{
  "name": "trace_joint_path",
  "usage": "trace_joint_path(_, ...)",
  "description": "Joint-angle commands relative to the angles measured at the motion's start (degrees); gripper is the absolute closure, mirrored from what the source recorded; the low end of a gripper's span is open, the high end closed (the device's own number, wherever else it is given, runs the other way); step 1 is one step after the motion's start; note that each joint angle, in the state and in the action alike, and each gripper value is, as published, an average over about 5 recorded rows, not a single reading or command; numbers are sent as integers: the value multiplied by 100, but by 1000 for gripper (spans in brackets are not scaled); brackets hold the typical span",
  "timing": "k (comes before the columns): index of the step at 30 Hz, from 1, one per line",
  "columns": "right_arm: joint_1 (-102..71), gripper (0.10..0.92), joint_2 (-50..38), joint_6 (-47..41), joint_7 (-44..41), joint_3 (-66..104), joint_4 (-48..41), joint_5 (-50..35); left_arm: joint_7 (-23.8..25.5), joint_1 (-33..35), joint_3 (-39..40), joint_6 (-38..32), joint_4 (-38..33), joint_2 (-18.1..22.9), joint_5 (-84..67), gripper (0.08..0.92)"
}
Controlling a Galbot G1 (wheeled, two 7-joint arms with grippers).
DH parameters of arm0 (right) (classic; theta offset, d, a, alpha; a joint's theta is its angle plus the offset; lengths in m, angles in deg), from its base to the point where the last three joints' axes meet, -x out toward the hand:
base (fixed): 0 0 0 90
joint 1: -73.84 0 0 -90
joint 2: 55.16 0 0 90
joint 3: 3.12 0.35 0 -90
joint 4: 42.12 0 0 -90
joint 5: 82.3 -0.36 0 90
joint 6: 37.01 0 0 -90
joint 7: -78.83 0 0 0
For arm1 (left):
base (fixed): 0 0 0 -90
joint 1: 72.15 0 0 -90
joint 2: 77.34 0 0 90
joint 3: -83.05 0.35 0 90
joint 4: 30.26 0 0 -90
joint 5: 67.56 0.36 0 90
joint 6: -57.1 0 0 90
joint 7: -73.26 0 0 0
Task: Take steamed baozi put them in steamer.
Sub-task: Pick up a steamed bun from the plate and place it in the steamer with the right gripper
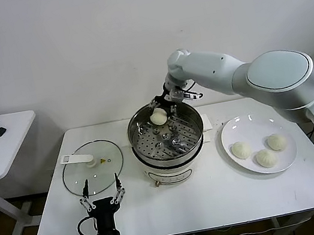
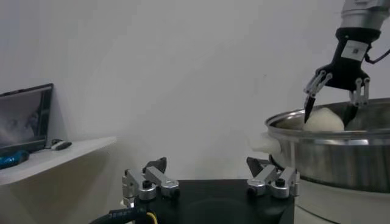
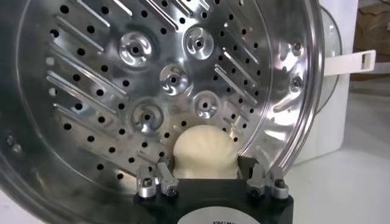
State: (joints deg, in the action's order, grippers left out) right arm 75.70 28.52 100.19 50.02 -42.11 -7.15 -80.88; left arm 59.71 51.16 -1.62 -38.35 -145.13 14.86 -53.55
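Observation:
The steamer (image 1: 194, 139) stands mid-table, a shiny steel pot with a perforated floor on a cream base. My right gripper (image 1: 160, 114) is shut on a cream-white baozi (image 1: 158, 116) and holds it inside the pot near its far side, above the floor. In the right wrist view the baozi (image 3: 205, 153) sits between the fingers over the perforated floor (image 3: 152, 73). Three more baozi (image 1: 241, 150) (image 1: 266, 158) (image 1: 276, 142) lie on the white plate (image 1: 233, 133) to the right. My left gripper (image 1: 102, 196) is open and empty at the table's front left. The left wrist view also shows the steamer (image 2: 332, 152) and the held baozi (image 2: 325, 120).
A flat glass lid (image 1: 93, 167) with a white handle lies left of the steamer. A side table (image 1: 3, 144) at far left carries a mouse and small items. The wall is close behind the table.

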Motion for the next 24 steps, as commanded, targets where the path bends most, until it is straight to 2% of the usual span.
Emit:
trace_joint_path(1, 56, 344, 13, 280, -248, -306, 156, -615, 8, -1, -12, 3, 3, 280, -35, 177)
trace_joint_path(10, 103, 331, -11, 280, -280, -347, 185, -743, 11, -22, 0, 18, 15, 280, -31, 177)
trace_joint_path(16, 242, 218, -37, 280, -264, -347, 181, -757, 15, -24, 9, 29, -1, 280, -17, 177)
trace_joint_path(24, 730, 203, -274, 280, -344, -628, 620, -1048, 22, -19, 22, 56, -45, 280, -4, 177)
